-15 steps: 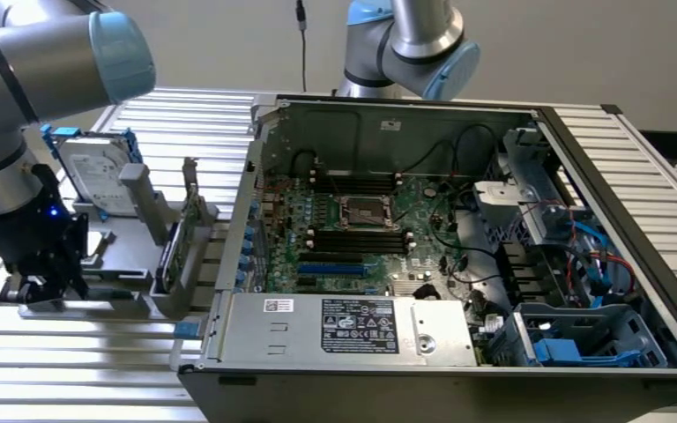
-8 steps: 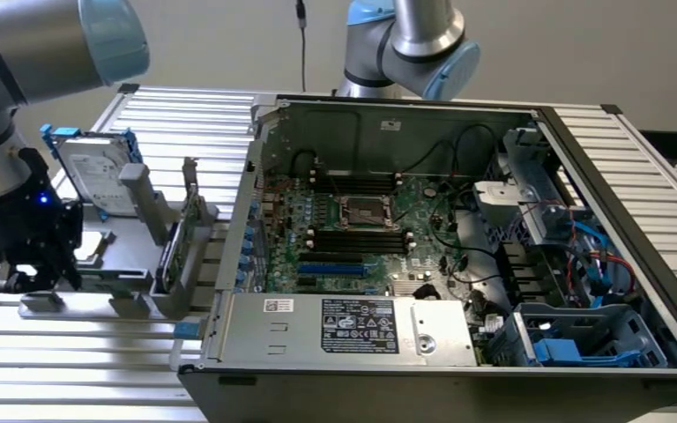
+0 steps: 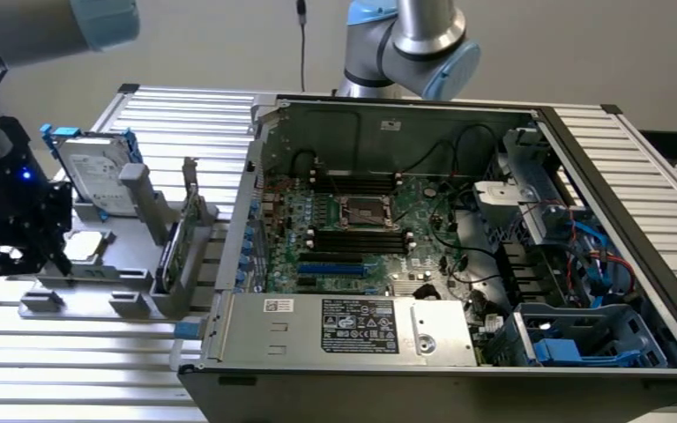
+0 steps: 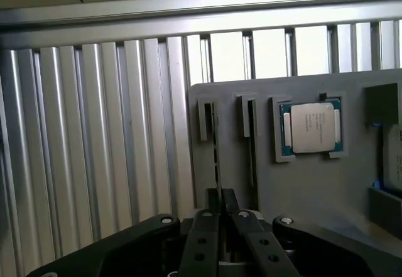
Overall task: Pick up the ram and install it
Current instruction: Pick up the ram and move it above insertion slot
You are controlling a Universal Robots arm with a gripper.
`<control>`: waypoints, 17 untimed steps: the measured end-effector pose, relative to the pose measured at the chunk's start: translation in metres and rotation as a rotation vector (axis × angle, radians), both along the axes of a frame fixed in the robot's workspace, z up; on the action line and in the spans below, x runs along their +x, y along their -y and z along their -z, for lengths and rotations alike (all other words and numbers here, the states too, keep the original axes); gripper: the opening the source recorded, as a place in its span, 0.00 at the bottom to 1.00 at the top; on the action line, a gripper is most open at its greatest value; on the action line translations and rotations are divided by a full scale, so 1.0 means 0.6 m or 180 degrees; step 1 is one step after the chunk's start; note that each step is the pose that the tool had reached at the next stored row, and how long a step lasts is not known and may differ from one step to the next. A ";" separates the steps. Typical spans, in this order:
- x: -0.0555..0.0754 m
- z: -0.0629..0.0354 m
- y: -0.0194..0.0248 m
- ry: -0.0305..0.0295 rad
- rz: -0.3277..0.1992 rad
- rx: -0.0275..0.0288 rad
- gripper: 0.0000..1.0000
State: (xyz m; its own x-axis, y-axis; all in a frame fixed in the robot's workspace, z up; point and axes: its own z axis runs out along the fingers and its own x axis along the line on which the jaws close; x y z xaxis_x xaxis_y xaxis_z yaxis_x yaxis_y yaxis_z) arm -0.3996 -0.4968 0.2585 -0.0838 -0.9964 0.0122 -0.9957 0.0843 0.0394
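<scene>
gripper [image 4: 223, 203] of the arm, wrist view: set at the near end of a narrow slot in a grey tray [image 4: 301, 189]. ram [image 4: 217, 154]: thin stick on edge in that slot, running straight ahead of the gripper and in line with it; contact between the two is likely. the gripper is nearly shut, and most likely has hold of something. second slot [image 4: 252, 145]: just beside the first. processor chip [image 4: 311, 128]: flat in a square recess, further to that same side of the gripper. slatted table [image 4: 94, 139]: beyond the gripper and tray. exterior view: computer case [image 3: 409, 123], lid off, well apart from the gripper [image 3: 3, 263].
</scene>
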 end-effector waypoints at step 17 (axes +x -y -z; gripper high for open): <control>0.085 -0.129 0.0003 -0.0023 -0.0002 0.0012 0.14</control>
State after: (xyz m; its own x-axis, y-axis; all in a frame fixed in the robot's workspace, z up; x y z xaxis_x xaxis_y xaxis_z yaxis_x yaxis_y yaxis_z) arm -0.3488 -0.4970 0.3356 -0.0833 -0.9965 0.0090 -0.9954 0.0836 0.0469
